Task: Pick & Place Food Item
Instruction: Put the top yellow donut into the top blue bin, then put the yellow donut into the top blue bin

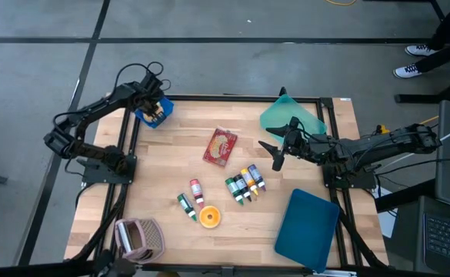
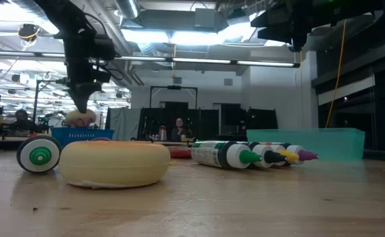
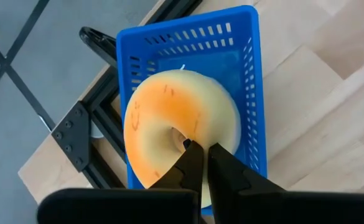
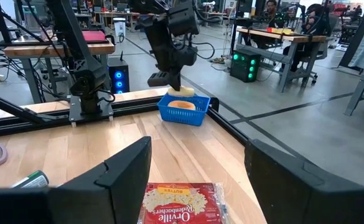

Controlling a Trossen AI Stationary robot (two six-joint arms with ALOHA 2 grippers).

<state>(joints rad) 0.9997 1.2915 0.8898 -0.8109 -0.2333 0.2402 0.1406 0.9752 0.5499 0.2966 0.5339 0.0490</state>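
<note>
Left gripper (image 3: 200,163) is over the blue basket (image 3: 251,74) at the far left corner of the table, fingers pinched together on the inner rim of the toy donut (image 3: 169,118), which is held above the basket. It looks light and a bit squashy, probably foam or soft plastic, so the ring wall beside the hole seems the best hold; its glazed top could be slippery. Right gripper (image 1: 277,154) waits with jaws wide apart and empty near the popcorn packet (image 4: 183,203).
</note>
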